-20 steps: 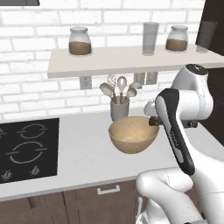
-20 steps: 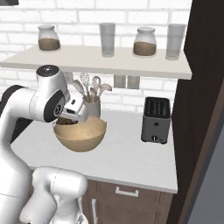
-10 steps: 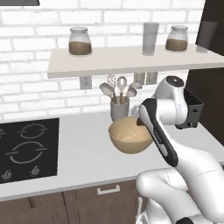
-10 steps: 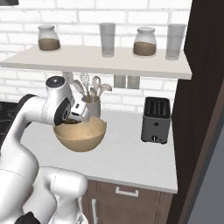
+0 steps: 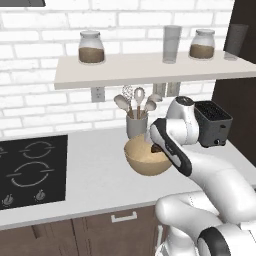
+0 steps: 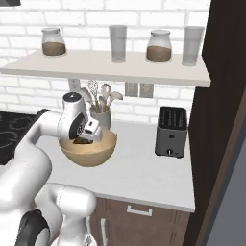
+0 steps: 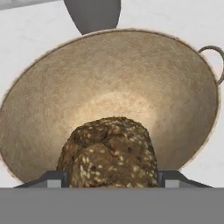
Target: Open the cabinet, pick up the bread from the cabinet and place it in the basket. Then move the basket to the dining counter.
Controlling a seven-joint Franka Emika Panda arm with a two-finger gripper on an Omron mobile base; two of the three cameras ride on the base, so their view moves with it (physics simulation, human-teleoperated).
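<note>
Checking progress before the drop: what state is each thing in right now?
bread: held between the hand's fingers, over the basket's hollow
hand: shut on the bread
basket: upright on the worktop, nothing resting inside
utensil cup: upright behind the basket, utensils in it
toaster: slots empty

Finely woven, matt tan round basket [image 7: 109,83] with a thin wire-like loop handle; rough, crusty dark brown seeded bread roll [image 7: 109,153]; smooth matt white stone-like counter [image 5: 90,175]; glossy black glass cooktop [image 5: 30,167]; brushed grey metal toaster [image 6: 171,132]; clear glass jars [image 6: 54,41]; matt white brick wall [image 5: 40,60].
</note>
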